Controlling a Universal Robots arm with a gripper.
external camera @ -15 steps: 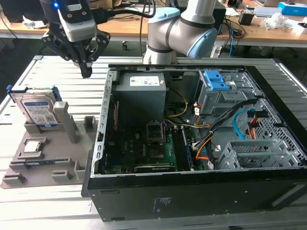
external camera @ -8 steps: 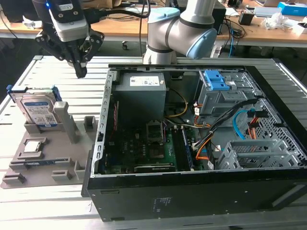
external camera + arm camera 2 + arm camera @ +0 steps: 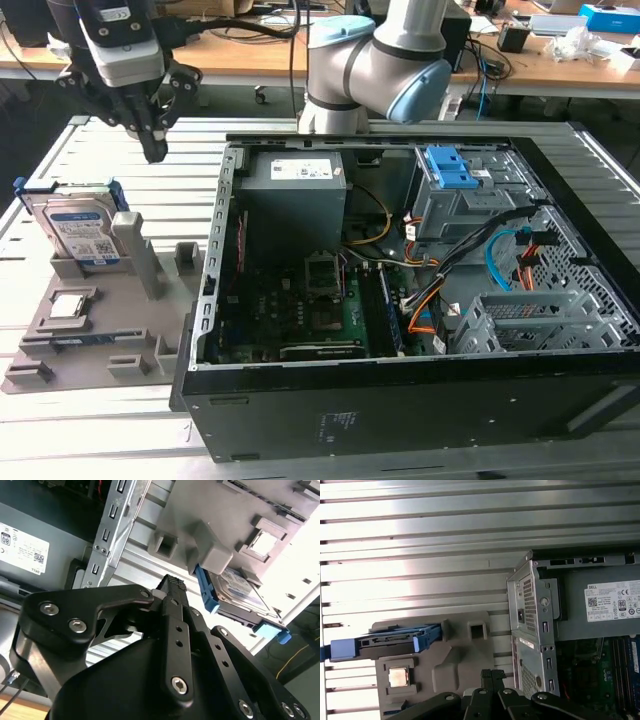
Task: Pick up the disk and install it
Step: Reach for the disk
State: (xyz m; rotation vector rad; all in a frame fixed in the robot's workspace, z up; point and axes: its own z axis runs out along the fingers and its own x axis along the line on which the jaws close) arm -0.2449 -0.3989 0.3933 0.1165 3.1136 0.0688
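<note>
Silver rectangular hard disk (image 3: pixel 78 228), white-and-blue printed label (image 3: pixel 88 243), blue bracket (image 3: pixel 206 591), upright in grey plastic holder (image 3: pixel 105 340) just beside open black computer case (image 3: pixel 400 420), black gripper (image 3: pixel 155 150) high on that side, fingers (image 3: pixel 173 586) closed, empty.

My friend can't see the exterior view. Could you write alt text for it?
The robot's black hand hangs in the air near the disk, which stands on edge in a grey holder on a slatted metal table. To the exterior view's right lies an open computer case, its circuit board and cables exposed.
</note>
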